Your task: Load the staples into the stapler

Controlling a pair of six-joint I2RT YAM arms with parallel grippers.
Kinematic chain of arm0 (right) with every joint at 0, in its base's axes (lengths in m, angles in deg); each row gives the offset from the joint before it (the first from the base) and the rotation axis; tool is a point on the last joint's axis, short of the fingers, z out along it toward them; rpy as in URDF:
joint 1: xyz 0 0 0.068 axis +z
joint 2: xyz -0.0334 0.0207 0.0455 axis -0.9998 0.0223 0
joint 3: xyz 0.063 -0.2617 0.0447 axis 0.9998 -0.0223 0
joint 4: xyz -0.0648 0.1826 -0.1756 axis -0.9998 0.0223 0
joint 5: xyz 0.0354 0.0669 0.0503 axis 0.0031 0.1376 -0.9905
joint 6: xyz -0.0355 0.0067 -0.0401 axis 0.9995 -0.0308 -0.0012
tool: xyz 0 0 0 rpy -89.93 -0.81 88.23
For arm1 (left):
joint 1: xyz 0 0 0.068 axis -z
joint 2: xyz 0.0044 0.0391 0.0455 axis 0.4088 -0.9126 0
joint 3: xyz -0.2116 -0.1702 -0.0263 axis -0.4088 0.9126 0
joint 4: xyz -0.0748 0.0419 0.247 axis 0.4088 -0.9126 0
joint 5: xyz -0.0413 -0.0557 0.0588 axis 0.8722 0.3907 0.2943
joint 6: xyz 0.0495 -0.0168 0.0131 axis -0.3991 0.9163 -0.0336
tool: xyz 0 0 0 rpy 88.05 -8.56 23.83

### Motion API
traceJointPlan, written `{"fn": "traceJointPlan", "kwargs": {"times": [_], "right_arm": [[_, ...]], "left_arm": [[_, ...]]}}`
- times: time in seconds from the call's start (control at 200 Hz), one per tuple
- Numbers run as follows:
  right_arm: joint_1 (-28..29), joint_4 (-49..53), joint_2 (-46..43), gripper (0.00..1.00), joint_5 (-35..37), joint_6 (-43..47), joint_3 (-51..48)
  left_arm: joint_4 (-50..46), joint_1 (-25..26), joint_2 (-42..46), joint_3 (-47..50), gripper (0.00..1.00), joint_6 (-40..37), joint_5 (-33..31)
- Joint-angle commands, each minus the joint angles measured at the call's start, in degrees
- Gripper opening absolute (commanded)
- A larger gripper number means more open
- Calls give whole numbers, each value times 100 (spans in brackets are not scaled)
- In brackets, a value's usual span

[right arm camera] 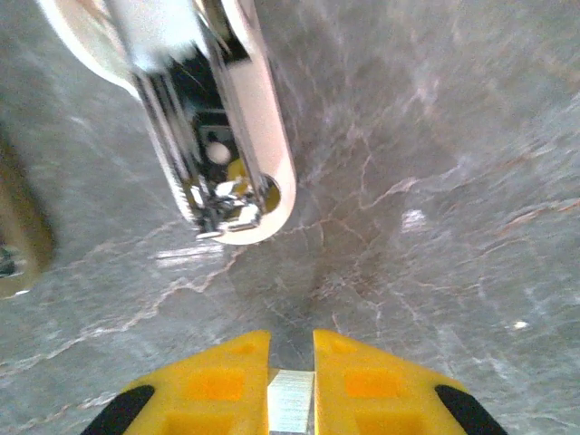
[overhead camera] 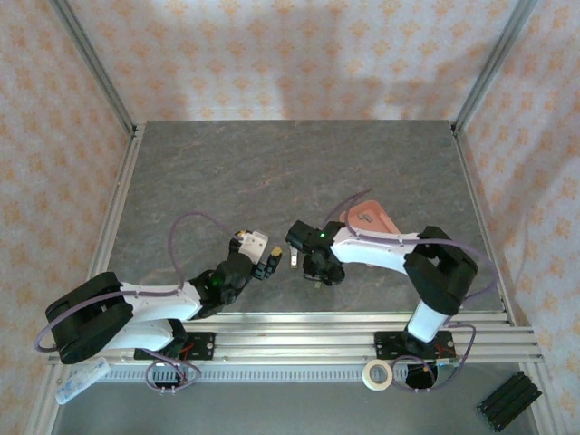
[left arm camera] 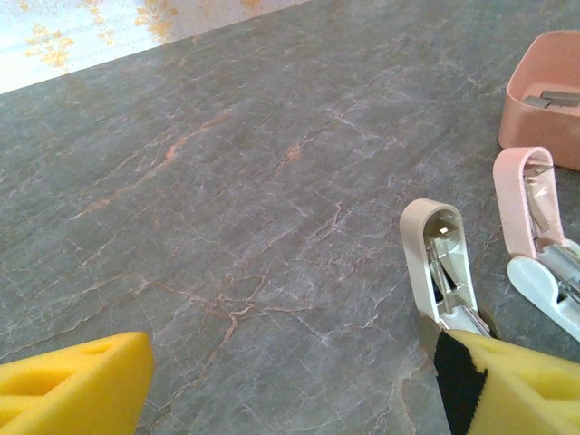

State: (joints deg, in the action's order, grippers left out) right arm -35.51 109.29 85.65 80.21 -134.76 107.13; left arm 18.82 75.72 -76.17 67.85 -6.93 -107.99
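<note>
Right wrist view: the right gripper [right arm camera: 290,355] has its two yellow fingers [right arm camera: 217,385] drawn in close, clamped on a short silvery strip of staples [right arm camera: 290,401] that sits upright between the pads. Just ahead of the fingertips, the pink stapler [right arm camera: 265,136] lies hinged open, its metal channel and spring facing up. The staples are near its rounded tip but apart from it. A blurred beige shape sits at the left edge of this view.

Left wrist view: the left gripper [left arm camera: 294,362] has its yellow fingers [left arm camera: 72,385] spread wide with only bare table [left arm camera: 227,181] between them. The beige stapler [left arm camera: 439,258] lies open right beside the right-hand finger, and its near end is hidden behind that pad, so I cannot tell if they touch. Further right is the pink stapler [left arm camera: 521,195], also open, with a white part holding a metal channel at its near end. Beyond both staplers, a pink tray [left arm camera: 535,113] holds a few grey bars [left arm camera: 560,97], likely more staples.

Top external view: both arms reach toward the middle of the grey stone-patterned table [overhead camera: 272,154]. The left gripper [overhead camera: 258,250] and right gripper [overhead camera: 314,265] are near each other, with the beige stapler [overhead camera: 294,256] between them. The pink tray [overhead camera: 367,217] sits just behind the right arm. A roll of tape [overhead camera: 377,373] lies on the near rail, close to the right arm's base.
</note>
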Motion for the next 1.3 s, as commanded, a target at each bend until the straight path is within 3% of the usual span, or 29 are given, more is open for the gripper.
{"fn": "traceJointPlan", "kwargs": {"times": [0.0,0.2,0.455,1.296], "right_arm": [[-1,44,-463,16,900,456,318],[-194,-190,-601,16,1397,1299,491],[-415,-480,-313,16,1351,1959,512],[-426,-775,145,16,1175,1872,305]], "left_arm": [[217,-44,72,131,83,266,-171],[220,-45,50,111,83,401,-108],[191,-40,-35,41,83,339,-188],[277,-40,-240,-74,83,242,-100]]}}
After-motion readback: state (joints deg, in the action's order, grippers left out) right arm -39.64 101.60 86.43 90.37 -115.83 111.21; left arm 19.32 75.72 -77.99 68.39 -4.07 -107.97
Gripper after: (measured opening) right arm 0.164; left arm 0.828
